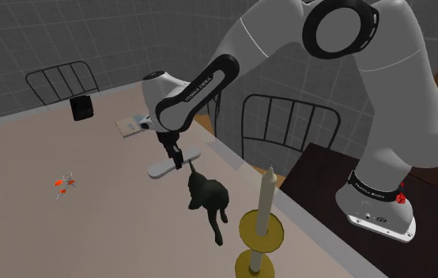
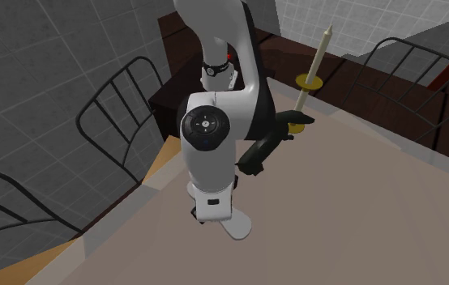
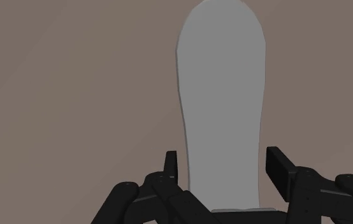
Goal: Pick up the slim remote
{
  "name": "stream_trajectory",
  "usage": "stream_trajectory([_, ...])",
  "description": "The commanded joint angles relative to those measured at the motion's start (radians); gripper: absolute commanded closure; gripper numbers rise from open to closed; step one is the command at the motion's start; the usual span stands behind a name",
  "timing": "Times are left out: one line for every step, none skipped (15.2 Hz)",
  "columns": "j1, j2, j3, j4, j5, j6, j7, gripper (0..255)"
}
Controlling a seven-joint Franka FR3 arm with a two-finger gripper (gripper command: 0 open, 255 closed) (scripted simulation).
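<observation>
One tool (image 3: 223,167) low over the slim remote (image 3: 220,95)
Spread fingers (image 3: 171,167) straddle it on the tabletop (image 3: 73,95), not clasping.

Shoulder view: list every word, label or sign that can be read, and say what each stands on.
"FRANKA EMIKA": white letters on the dark forearm, barely legible.
Base band: white lettering, too small to read.
Booklet: print too blurred to read.
Remote: plain, no text.
</observation>
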Motion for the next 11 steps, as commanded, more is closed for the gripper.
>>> stream_trajectory([0.001,-0.015,0.002,0.004,0.002,-0.019,0.001,255])
stream_trajectory([0.000,-0.023,0.003,0.006,0.003,-0.028,0.001,255])
stream_trajectory([0.000,-0.030,0.003,0.008,0.004,-0.038,0.000,255])
stream_trajectory([-0.001,-0.038,0.004,0.011,0.005,-0.048,0.000,255])
stream_trajectory([-0.001,-0.045,0.005,0.013,0.006,-0.058,0.000,255])
stream_trajectory([-0.001,-0.052,0.005,0.016,0.007,-0.068,-0.001,255])
stream_trajectory([-0.002,-0.060,0.006,0.019,0.008,-0.078,-0.001,255])
stream_trajectory([-0.002,-0.067,0.006,0.022,0.009,-0.088,-0.002,255])
stream_trajectory([-0.003,-0.073,0.007,0.026,0.010,-0.098,-0.002,255])
stream_trajectory([-0.003,-0.075,0.007,0.026,0.010,-0.100,-0.002,255])
stream_trajectory([-0.003,-0.074,0.007,0.026,0.010,-0.100,-0.002,255])
